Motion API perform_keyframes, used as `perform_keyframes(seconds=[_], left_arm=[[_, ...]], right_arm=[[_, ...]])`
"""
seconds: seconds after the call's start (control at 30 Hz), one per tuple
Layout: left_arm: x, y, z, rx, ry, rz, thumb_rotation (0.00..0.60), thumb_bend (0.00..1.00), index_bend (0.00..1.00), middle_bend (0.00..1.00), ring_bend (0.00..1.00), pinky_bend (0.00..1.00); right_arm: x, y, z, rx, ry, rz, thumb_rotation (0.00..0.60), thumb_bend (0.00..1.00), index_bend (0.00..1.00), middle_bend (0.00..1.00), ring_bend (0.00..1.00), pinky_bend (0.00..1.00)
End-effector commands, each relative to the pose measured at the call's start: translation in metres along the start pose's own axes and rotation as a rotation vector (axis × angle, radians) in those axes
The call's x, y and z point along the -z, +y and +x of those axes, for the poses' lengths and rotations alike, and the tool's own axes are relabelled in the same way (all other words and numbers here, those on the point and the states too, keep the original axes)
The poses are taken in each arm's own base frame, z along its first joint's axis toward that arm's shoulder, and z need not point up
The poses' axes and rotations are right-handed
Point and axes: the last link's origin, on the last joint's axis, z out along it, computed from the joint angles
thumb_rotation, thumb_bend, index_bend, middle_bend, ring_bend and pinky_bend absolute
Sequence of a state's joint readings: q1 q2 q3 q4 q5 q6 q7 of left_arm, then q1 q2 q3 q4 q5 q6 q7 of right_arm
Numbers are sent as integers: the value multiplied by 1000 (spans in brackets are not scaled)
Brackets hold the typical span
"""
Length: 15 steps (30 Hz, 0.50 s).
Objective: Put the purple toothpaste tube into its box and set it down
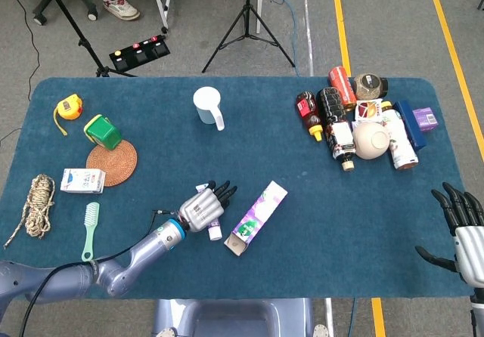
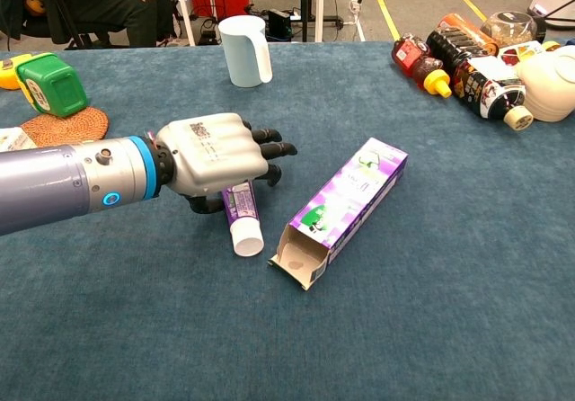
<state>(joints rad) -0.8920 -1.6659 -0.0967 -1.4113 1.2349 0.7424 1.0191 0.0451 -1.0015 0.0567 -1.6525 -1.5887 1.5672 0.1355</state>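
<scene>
From the head view, the left hand [image 1: 203,207] is lying low over the tube [image 1: 214,227] near the front middle of the table [image 1: 249,148], its dark fingers curling down over the tube's far end. Only the white cap end is poking out on the near side of the hand. Whether the fingers are truly pinching the tube or just resting on it, I cannot tell. The box [image 1: 258,217] is lying just right of the tube, its open flap facing the near edge. The right hand [image 1: 463,235] is hovering at the far right near corner, fingers spread, holding nothing.

From the chest view, the left hand [image 2: 216,156] is covering the tube's [image 2: 241,218] upper part, palm down, with the cap sticking out toward the near side. The box [image 2: 345,207] is sitting apart from the hand, to its right, flat on the cloth. A white mug [image 2: 244,50] is standing far behind them.
</scene>
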Motion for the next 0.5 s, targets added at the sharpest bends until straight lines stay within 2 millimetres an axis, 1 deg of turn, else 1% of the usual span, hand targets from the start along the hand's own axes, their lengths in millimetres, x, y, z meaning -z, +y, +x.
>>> perform_keyframes(seconds=[0.03, 0.13, 0.2, 0.27, 0.3, 0.37, 0.5], left_arm=[[0, 1, -1, -5, 7, 3, 600, 339, 271, 101, 69, 295], [0, 1, 0, -2, 20, 7, 600, 346, 370, 250, 178, 385], [0, 1, 0, 0, 37, 9, 600, 349, 467, 365, 273, 465], [2, 0, 0, 4, 54, 11, 600, 353, 529, 436, 339, 525], [2, -1, 0, 6, 60, 12, 600, 355, 552, 463, 365, 549], [5, -3, -2, 17, 82, 16, 600, 358, 571, 486, 387, 570], [11, -16, -2, 73, 113, 53, 600, 358, 585, 496, 396, 578]], right_arm=[[0, 0, 0, -1, -1, 0, 600, 0, 72, 0, 0, 0], [0, 0, 0, -2, -1, 2, 600, 0, 72, 0, 0, 0], [1, -1, 0, -1, -1, 3, 600, 0, 72, 0, 0, 0], [1, -1, 0, -1, -1, 4, 600, 0, 72, 0, 0, 0], [0, -1, -1, -1, -2, 4, 600, 0, 72, 0, 0, 0], [0, -1, -1, 0, -3, 4, 600, 0, 72, 0, 0, 0], [1, -1, -2, 4, -5, 6, 600, 0, 72, 0, 0, 0]])
